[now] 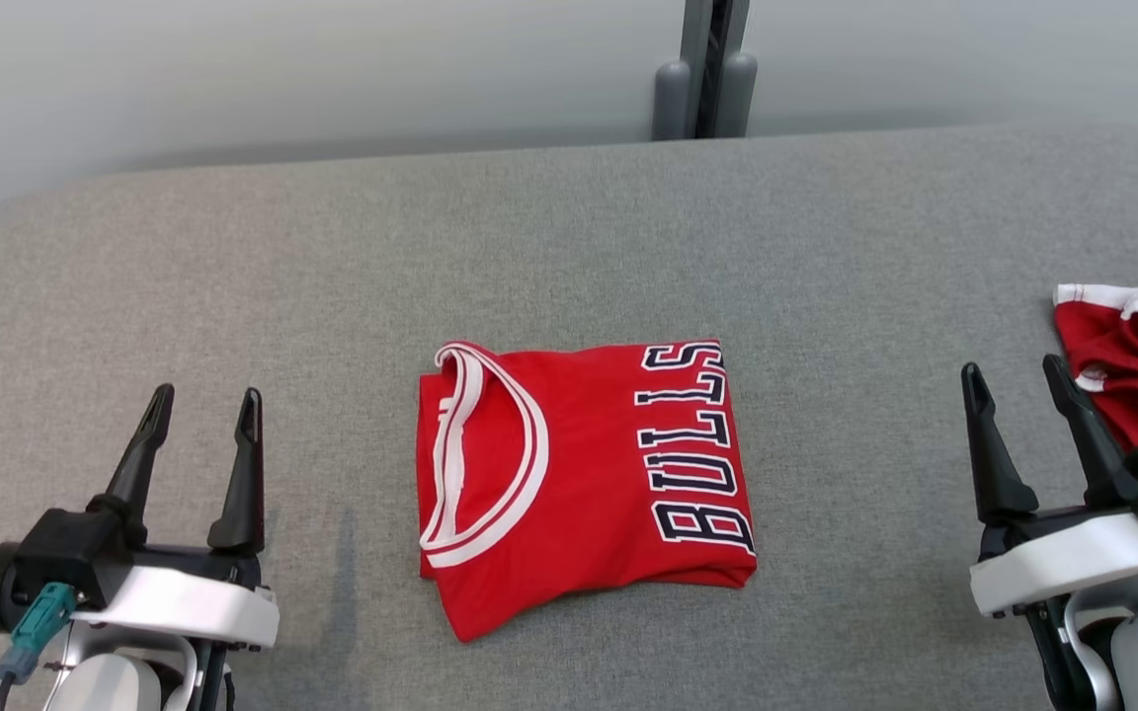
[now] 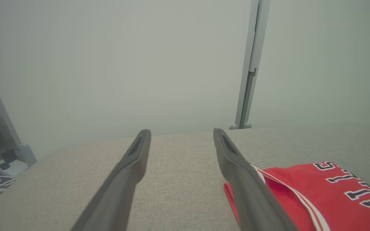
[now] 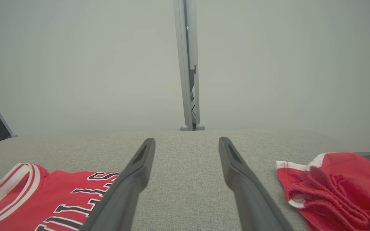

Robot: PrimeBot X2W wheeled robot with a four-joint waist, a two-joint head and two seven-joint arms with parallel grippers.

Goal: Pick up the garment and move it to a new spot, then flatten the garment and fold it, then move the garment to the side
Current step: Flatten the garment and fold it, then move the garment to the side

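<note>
The table, covered in grey woven fabric, took up nearly all of the head view. At its centre lay the garment, a red jersey folded into a flat, nearly square packet, a touch wider than tall in the frame. Its white-trimmed neckline sat at the left side of the packet, so the neck end pointed to the frame's left and the body ran off to the right. The lower left corner sagged down to a loose point. Along the right side ran "BULLS" in dark letters edged with white. The word was turned on its side, with the B toward the bottom of the frame and the S toward the top.

The left gripper stood at the lower left with its fingers spread wide and nothing between them, well apart from the jersey. The right gripper stood at the lower right, its fingers likewise spread and holding nothing. Just beside it, at the right edge, a second red garment with white trim lay crumpled. A grey post rose behind the table at the top centre.
</note>
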